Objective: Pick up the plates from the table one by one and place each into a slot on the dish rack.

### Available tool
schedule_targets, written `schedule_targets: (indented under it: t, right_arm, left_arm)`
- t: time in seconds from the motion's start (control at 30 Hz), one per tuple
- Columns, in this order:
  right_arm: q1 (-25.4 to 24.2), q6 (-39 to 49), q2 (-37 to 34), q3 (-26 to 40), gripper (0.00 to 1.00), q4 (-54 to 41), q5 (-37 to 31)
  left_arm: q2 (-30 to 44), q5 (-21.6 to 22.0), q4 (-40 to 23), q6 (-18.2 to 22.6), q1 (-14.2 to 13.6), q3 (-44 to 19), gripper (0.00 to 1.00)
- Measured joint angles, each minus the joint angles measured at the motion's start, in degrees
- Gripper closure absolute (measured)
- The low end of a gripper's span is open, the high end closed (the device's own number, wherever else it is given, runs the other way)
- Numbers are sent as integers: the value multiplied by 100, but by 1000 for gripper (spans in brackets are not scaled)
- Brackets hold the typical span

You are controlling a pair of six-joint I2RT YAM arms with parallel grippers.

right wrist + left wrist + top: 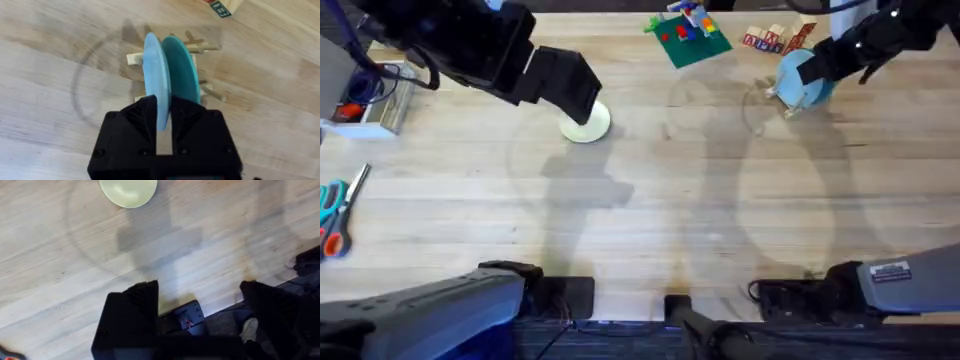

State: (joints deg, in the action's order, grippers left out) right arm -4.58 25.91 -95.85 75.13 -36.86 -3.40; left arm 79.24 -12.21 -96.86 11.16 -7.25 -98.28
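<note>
Taking the dish rack (788,98) as the landmark, which stands near the far right of the table (650,200): well to its left, the pale yellow-cream plate (586,124) lies flat on the wood. The left gripper (200,300) hangs above the table near this plate with its black fingers spread wide, holding nothing; in the overhead view its dark body partly overlaps the plate.

At the rack itself, the light blue plate (156,77) stands on edge among the thin dowels, just beside a darker teal plate (182,67) already upright in the rack. The right gripper (164,120) is closed narrowly on the blue plate's rim. Just beyond the rack lie coloured wooden blocks (770,38).
</note>
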Motion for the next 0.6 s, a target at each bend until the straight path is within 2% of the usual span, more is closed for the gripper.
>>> schedule_targets:
  t: [0.6]
  right_arm:
    - [0,0,0,0,825,169,1]
  left_arm:
    - [-1,0,0,0,0,0,7]
